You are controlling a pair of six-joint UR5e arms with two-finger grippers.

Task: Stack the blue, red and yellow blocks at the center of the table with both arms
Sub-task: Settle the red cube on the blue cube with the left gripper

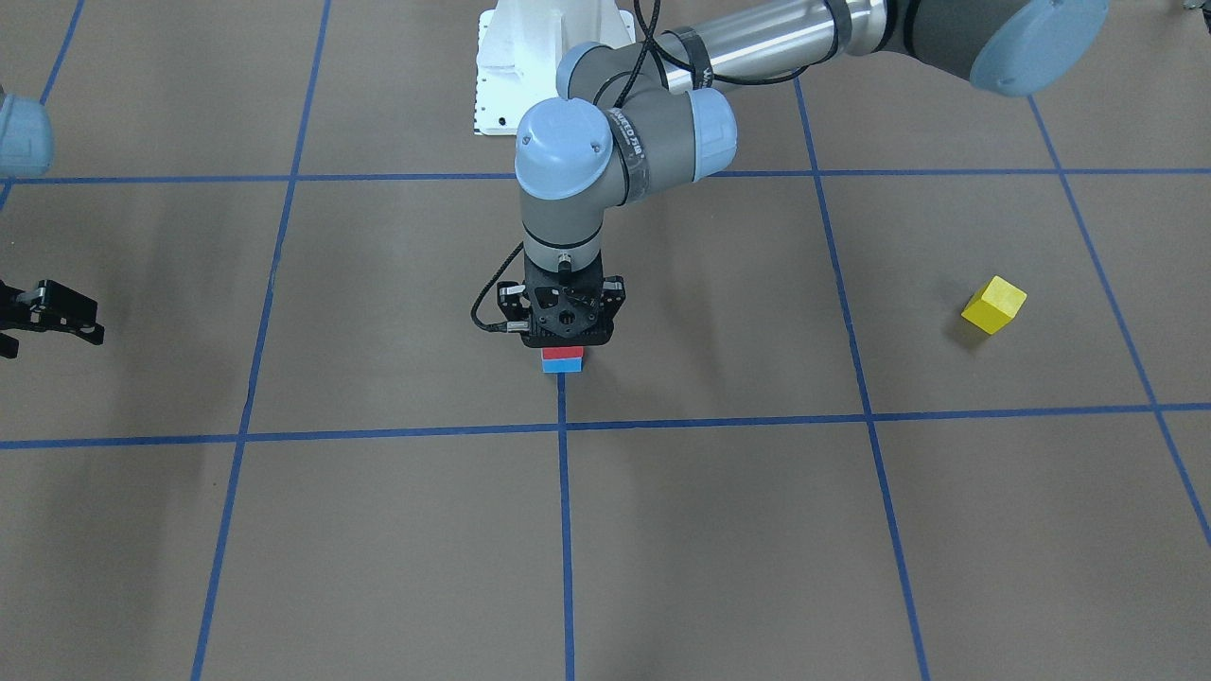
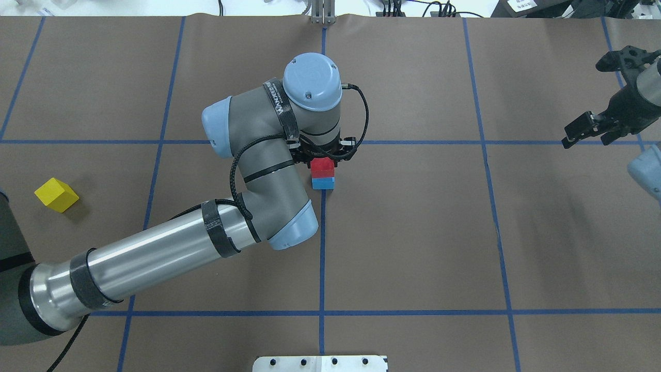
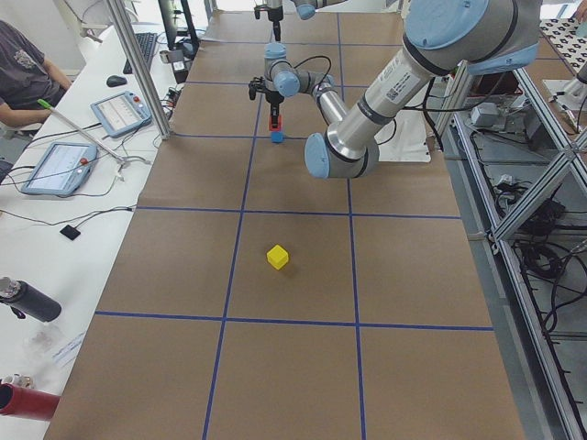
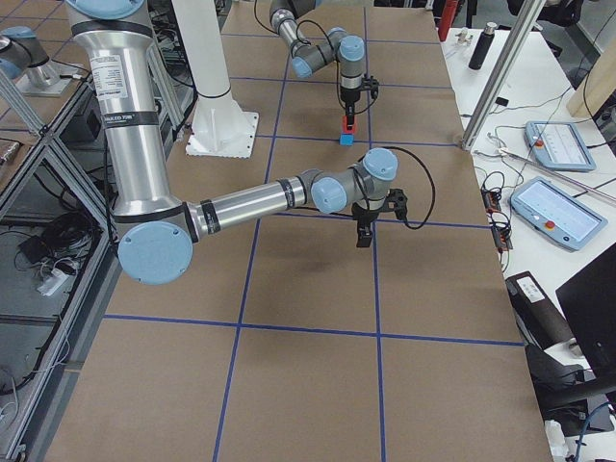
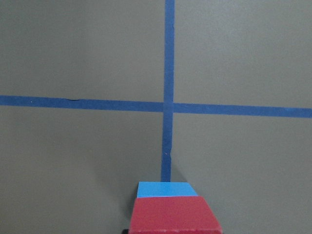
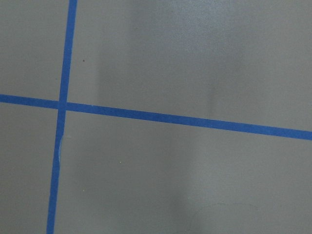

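Observation:
At the table's (image 1: 757, 530) center, the red block (image 2: 322, 166) rests on the blue block (image 2: 323, 183), edges nearly flush. My left gripper (image 1: 564, 333) points straight down and is shut on the red block, its fingers hidden under the wrist. The left wrist view shows the red block (image 5: 174, 214) close at the bottom edge, with the blue block (image 5: 167, 189) peeking out beyond it. The yellow block (image 2: 57, 195) lies alone far out on my left side, on the right in the front view (image 1: 993, 305). My right gripper (image 2: 588, 135) hovers open and empty far to the right.
The white pedestal base (image 1: 530, 66) stands at the robot's edge of the table. The left arm's long silver tube (image 2: 155, 253) slants low across the left half. A side desk with tablets (image 3: 60, 165) and a seated person (image 3: 23, 69) runs along the far side.

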